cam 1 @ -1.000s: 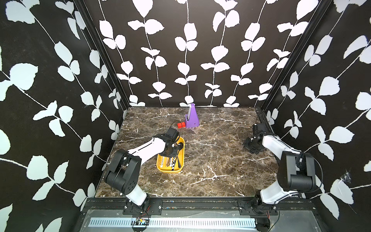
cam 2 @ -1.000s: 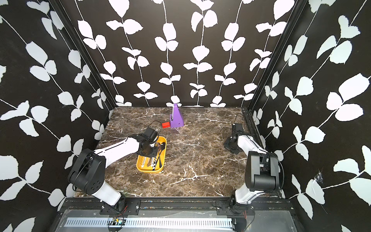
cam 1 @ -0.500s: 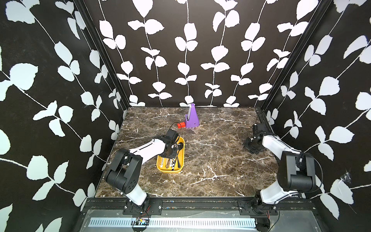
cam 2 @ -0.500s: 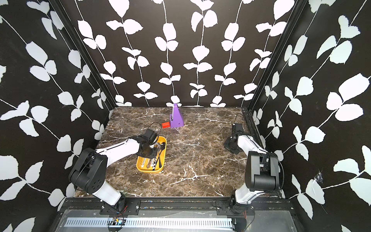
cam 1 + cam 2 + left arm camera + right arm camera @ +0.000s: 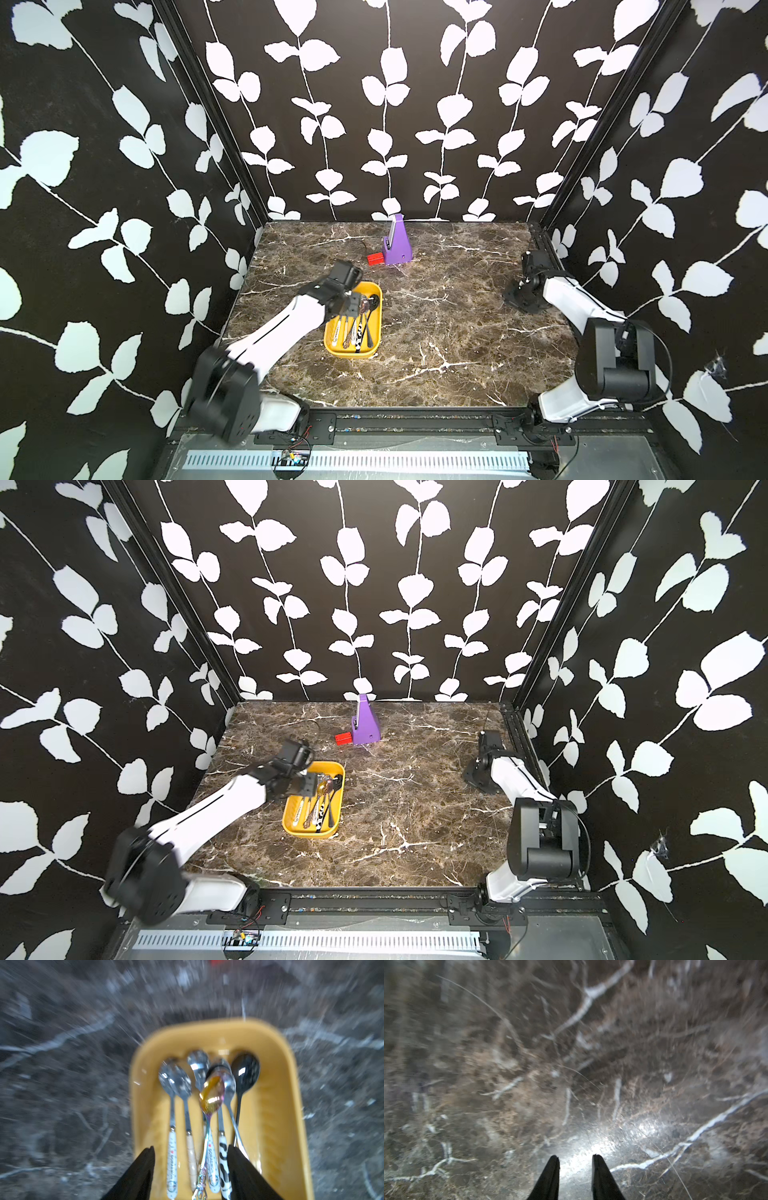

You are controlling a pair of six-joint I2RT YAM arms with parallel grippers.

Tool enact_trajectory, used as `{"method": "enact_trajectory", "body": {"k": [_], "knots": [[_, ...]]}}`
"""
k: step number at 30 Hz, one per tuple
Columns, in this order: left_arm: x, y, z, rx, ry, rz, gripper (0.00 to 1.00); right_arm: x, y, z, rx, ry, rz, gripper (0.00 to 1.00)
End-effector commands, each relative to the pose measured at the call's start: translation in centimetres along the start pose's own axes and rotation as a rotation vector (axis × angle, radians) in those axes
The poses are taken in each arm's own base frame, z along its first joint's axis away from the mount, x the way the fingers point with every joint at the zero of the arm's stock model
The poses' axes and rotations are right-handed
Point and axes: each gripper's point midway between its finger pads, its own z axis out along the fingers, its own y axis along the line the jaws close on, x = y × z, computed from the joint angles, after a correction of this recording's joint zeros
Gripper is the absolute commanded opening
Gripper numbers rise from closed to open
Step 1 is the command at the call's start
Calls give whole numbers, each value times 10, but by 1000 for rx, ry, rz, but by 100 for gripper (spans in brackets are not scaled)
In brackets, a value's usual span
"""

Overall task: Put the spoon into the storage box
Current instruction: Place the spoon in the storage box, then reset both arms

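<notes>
Left gripper (image 5: 190, 1147) hangs w/ jaws wide apart over the storage box (image 5: 276, 1105), holding nothing, b/c the gold-bowled spoon (image 5: 212, 1093) lies free on the other spoons (image 5: 174, 1082) inside.

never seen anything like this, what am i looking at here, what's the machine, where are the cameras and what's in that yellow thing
This is a robot with a left arm and a right arm at a marble table, each ending in a two-fingered end effector. The two wide pictures come from a camera pair overhead. The two blurry close-ups come from cameras on the wrists. On the table stand a yellow storage box, a purple stand and a small red block. The box holds several spoons, with a gold-tinted spoon lying on top. The left end effector hovers over the box, jaws apart, gripping nothing. The right end effector is open and empty above bare table.
</notes>
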Motion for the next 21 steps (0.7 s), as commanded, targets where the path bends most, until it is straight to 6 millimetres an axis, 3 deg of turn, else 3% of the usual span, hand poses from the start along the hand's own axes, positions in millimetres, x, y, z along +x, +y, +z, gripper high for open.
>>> {"method": "enact_trajectory", "body": {"k": [1,5,8,9,11,12,16,18,21], "knots": [[-46,31,-34,-140,-224,-27,64,-37,24,-41,-1,-191,-112,32],[-72,65,-55,-339,-438,-45,64,-55,53,-68,-1,-369,-264,39],[-72,69,-52,-366,-569,-1,65,-64,73,-91,2,-556,-384,49],[-71,71,-53,-388,-609,13,65,-65,79,-97,0,-634,-424,55],[-64,79,-47,-439,-656,32,66,-62,80,-101,9,-767,-464,81],[-59,84,-41,-456,-661,31,67,-60,79,-98,3,-812,-478,86],[-38,114,-9,-494,-602,-52,68,-47,67,-75,22,-887,-527,87],[-31,119,6,-432,-595,-55,69,-43,55,-60,84,-904,-538,87],[-22,136,15,-455,-610,-85,71,-42,47,-52,141,-904,-556,89]]}}
